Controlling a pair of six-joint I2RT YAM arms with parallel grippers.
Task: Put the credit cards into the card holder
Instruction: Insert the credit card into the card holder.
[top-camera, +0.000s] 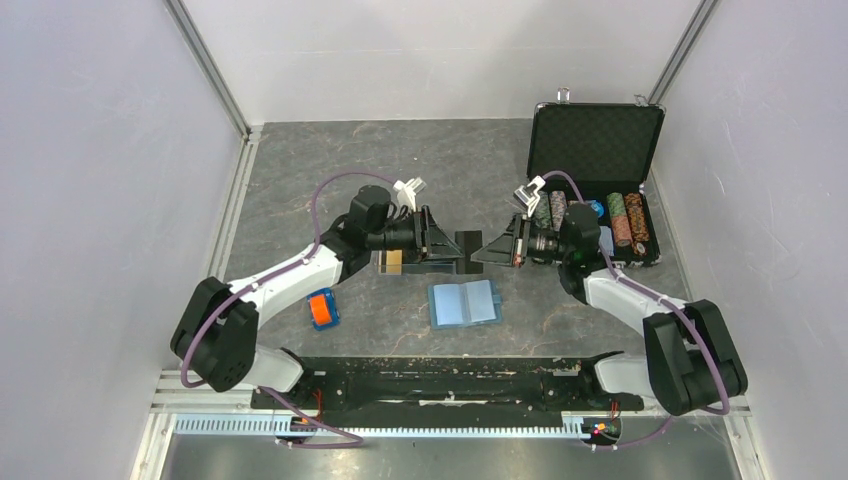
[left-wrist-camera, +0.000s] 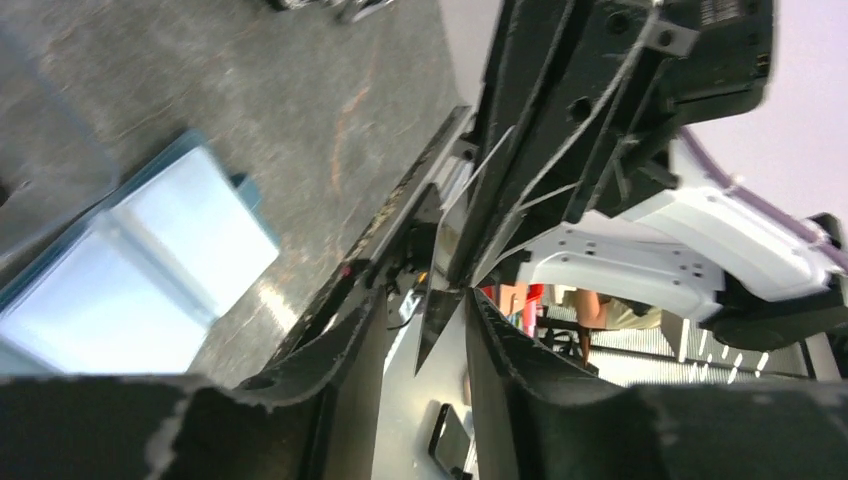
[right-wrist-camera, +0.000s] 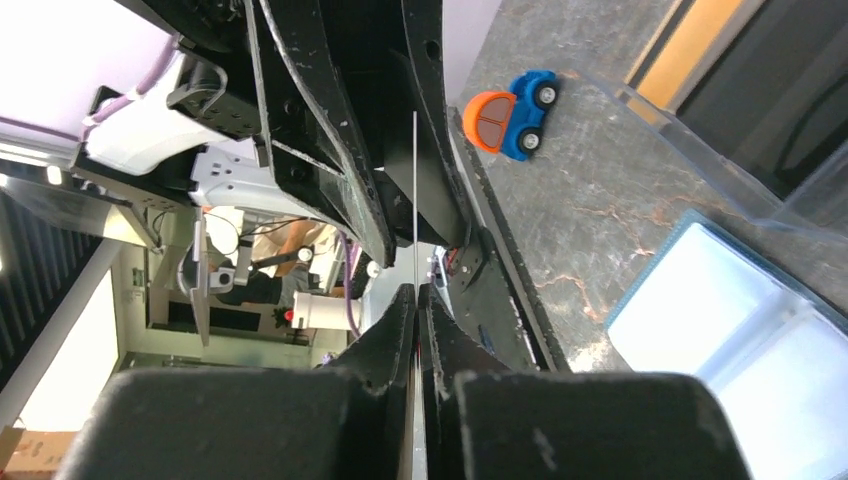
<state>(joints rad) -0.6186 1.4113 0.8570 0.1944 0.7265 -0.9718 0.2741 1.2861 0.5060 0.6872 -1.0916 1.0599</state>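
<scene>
Card holder: laid open and flat on the table at the near centre, pale blue inside up, nearer than both grippers and touched by neither.
Toy car: orange and blue, set at near left, well apart from the holder.
Clear tray: placed just beyond the holder, under the left gripper; an orange card is seen inside at its left end.
Right gripper: fingers pressed together on a black credit card, held flat in the air above the table.
Left gripper: pointed at the right one, jaws narrowly parted; the card's left end is flanked by them, contact not discernible.
Chip case: stood open at far right, chips racked inside.
</scene>
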